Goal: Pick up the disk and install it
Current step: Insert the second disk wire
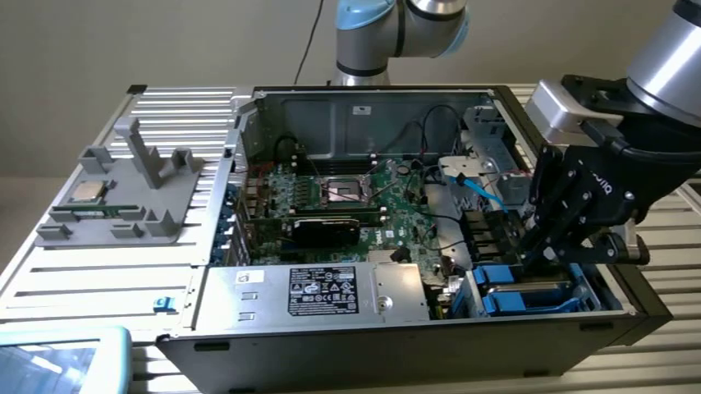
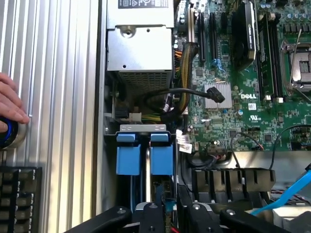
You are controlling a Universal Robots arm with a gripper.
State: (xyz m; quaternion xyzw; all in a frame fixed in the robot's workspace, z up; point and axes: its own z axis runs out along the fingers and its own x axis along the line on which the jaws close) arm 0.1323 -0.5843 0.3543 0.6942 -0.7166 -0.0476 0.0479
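The open computer case lies on a slatted metal table. In the drive bay at the case's front corner, on the exterior view's right, the disk sits on edge. Only its blue carrier end shows, next to a second blue carrier end. I cannot tell how deep it sits in the bay. My gripper reaches down into the case directly over this bay, its black linkages just above the blue ends. Whether it touches the disk is hidden.
The silver power supply sits beside the bay, with the motherboard, cables and a blue data cable behind. A grey fixture holding a CPU chip stands left of the case. A person's hand rests on a blue-ringed button near a keyboard.
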